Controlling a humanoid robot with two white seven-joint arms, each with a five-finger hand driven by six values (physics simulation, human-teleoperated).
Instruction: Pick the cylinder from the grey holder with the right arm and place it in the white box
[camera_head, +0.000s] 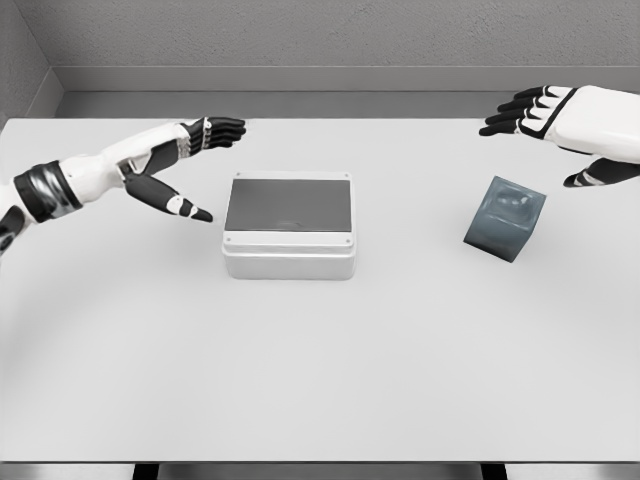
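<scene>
Cylinder: not clearly visible to us, presumably inside the tilted grey holder (505, 218), right of the white box (289, 238). Right hand (560, 118) hovers open above-far, empty; left hand (175, 160) open too. We risk toppling the leaning holder on approach.

White arms (95, 170), black fingers (225, 127), black joint bands.

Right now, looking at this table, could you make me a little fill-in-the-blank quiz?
1. The white box sits nearer the ____ hand.
2. Both hands hold ____.
3. The grey holder stands below the ____ hand.
4. The right hand has its fingers ____.

Missing words: left; nothing; right; open.
</scene>
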